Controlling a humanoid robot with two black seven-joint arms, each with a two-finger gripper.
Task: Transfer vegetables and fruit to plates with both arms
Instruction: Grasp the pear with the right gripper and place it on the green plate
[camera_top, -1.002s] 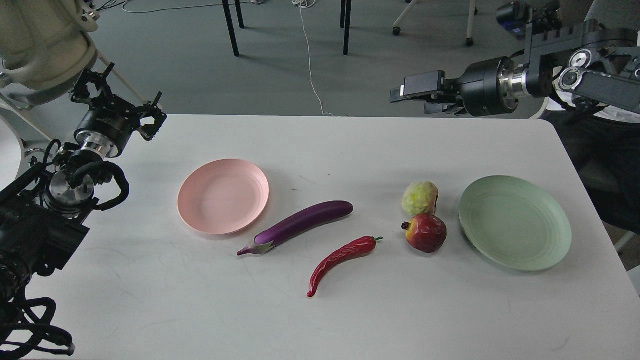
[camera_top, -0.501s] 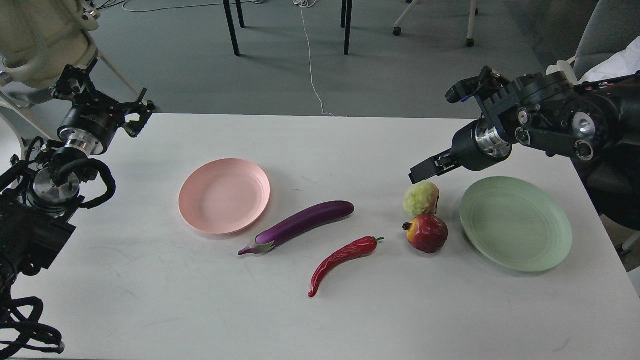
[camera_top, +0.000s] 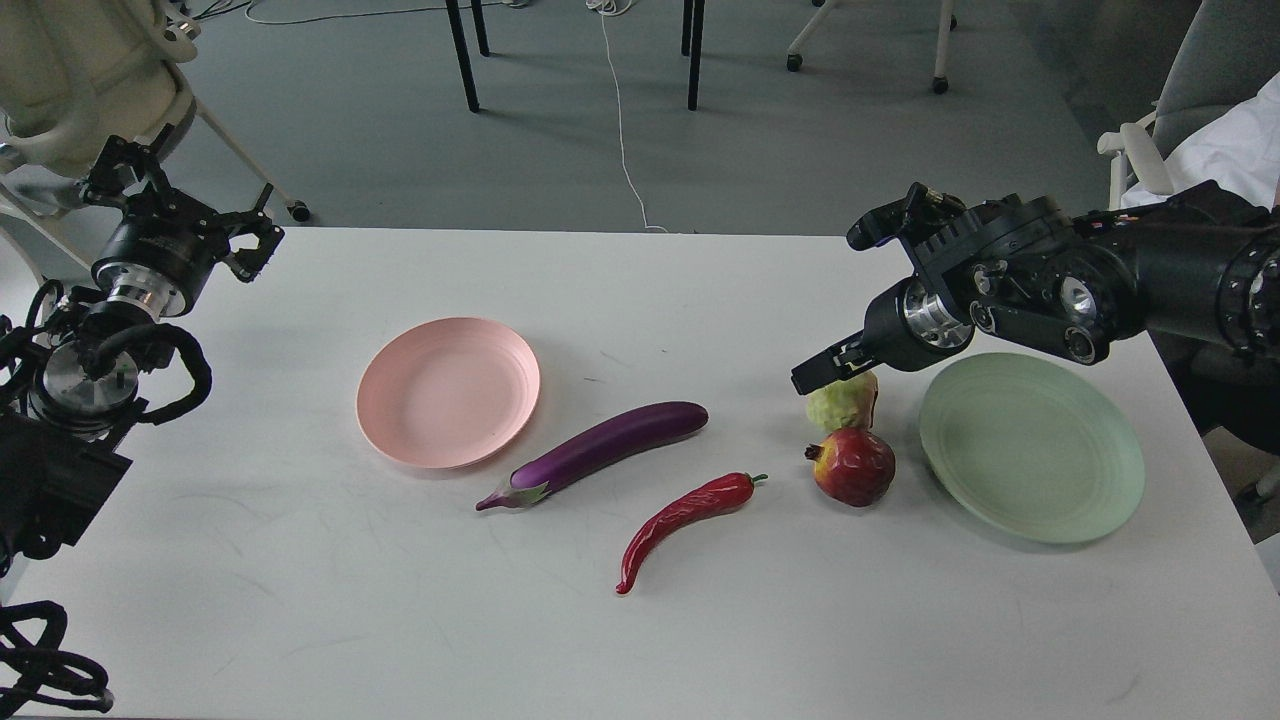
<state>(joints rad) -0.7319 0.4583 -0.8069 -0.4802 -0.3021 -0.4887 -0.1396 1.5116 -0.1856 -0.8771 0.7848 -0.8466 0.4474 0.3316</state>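
On the white desk (camera_top: 300, 600) all four items lie unplated, both round plastic plates bare: the right claw (camera_top: 822, 372), state indiscernible, hovers at the lumpy yellow-green fruit (camera_top: 842, 405); the left claw (camera_top: 248, 243) gapes idle.

The nearest quarter of the surface (camera_top: 400, 640) lies bare, giving open passage from the front. Between the pink plate (camera_top: 448, 392) and the eggplant (camera_top: 600, 450) only a thin strip stays free at the eggplant's stem end. The chili pepper (camera_top: 685, 515) lies apart from the eggplant, with room on both sides. The red fruit (camera_top: 852, 465) sits just beside the yellow-green fruit (camera_top: 842, 402), leaving no gap between them. The right gripper (camera_top: 825, 370) covers the yellow-green fruit's top. A narrow lane separates both fruits from the green plate (camera_top: 1032, 450).
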